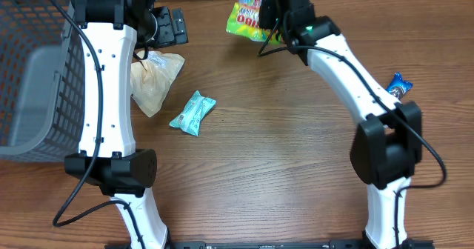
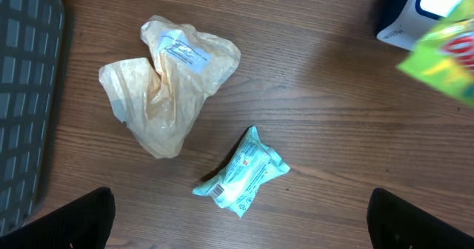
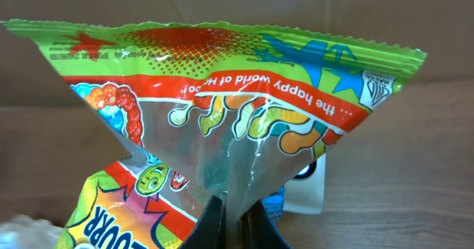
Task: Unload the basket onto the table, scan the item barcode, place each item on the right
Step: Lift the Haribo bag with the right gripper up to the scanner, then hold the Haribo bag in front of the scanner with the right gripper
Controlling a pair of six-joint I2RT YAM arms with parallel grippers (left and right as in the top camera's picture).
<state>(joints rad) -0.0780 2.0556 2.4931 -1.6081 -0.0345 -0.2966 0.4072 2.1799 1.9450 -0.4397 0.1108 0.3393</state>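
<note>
Green and orange gummy bag [image 3: 222, 115] sits pinched tight in the right claw [image 3: 235, 223], at the far side of the wooden bench [image 1: 281, 153]. The left claw [image 2: 244, 227] gapes wide and empty above a teal packet [image 2: 243, 172] and a tan plastic bag [image 2: 167, 86] near it

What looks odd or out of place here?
The candy bag is pinched by the right fingers so its film creases, and its print reads upside down in the wrist view. The tan plastic bag lies crumpled.
</note>
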